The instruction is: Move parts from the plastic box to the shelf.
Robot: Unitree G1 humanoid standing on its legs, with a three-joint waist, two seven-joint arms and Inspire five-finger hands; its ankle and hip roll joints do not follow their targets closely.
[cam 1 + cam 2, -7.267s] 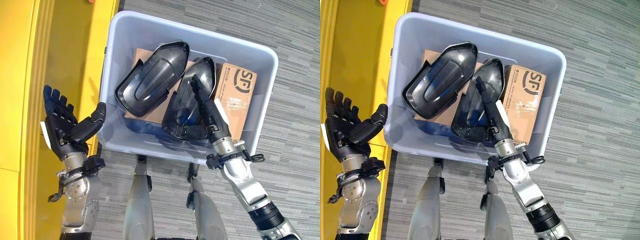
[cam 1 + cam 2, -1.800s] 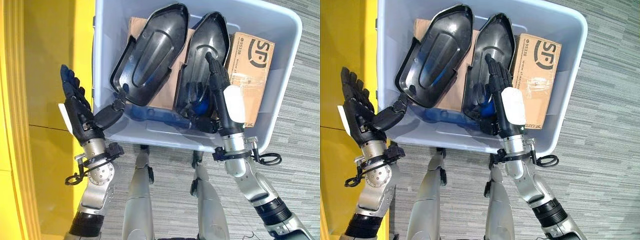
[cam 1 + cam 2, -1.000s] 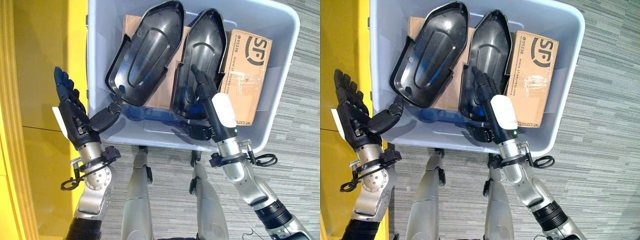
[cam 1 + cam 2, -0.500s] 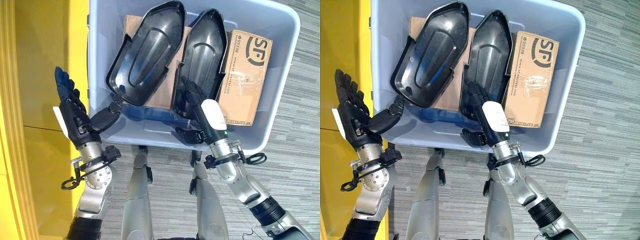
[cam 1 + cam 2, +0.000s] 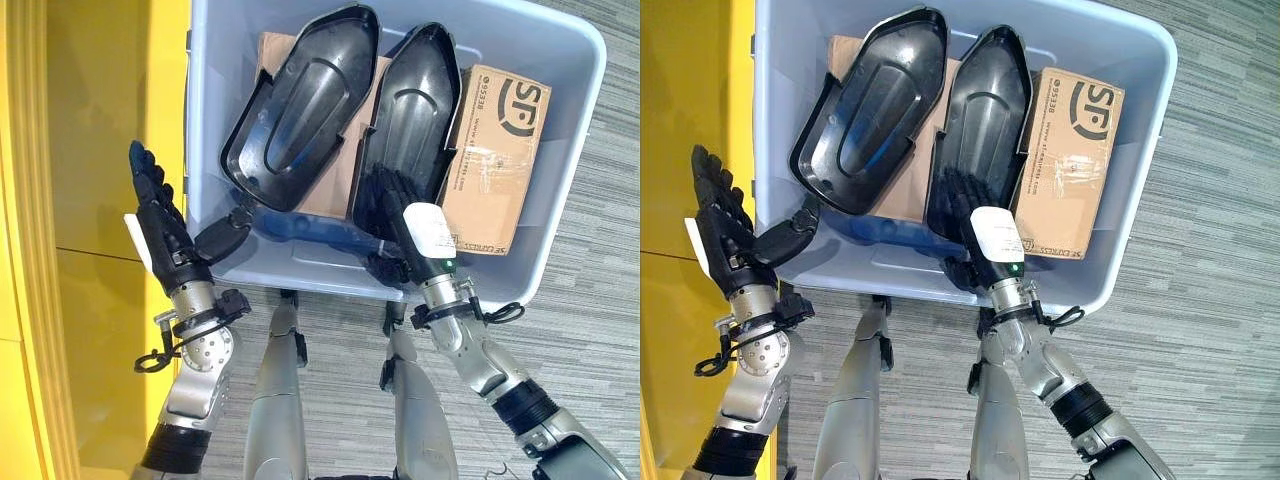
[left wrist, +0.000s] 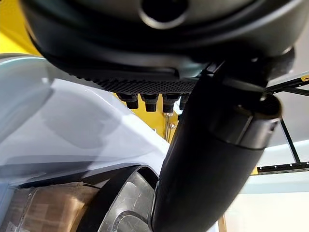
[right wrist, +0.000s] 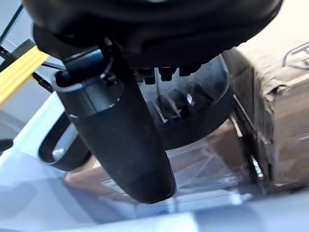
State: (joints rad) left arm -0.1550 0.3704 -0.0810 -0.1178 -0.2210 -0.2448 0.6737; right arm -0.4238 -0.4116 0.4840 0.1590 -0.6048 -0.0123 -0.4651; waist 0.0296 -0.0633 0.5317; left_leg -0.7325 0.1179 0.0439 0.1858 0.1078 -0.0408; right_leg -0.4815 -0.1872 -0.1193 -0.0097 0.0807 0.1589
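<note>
right hand reaching into the bin, left hand bracing its corner

right hand [image 5: 415,230] hangs over the near wall of the pale blue plastic box [image 5: 560,215], fingers straight and spread on the near end of the right-hand black moulded plastic shell [image 5: 410,110], thumb under that edge, likely lining up a grip. left hand [image 5: 165,235] is flat and relaxed outside the box's near corner, thumb hooked over the rim, probably steadying it. beyond, a second black shell [image 5: 300,110] leans on brown cardboard; a printed carton [image 5: 495,160] sits just past the right hand.
</note>
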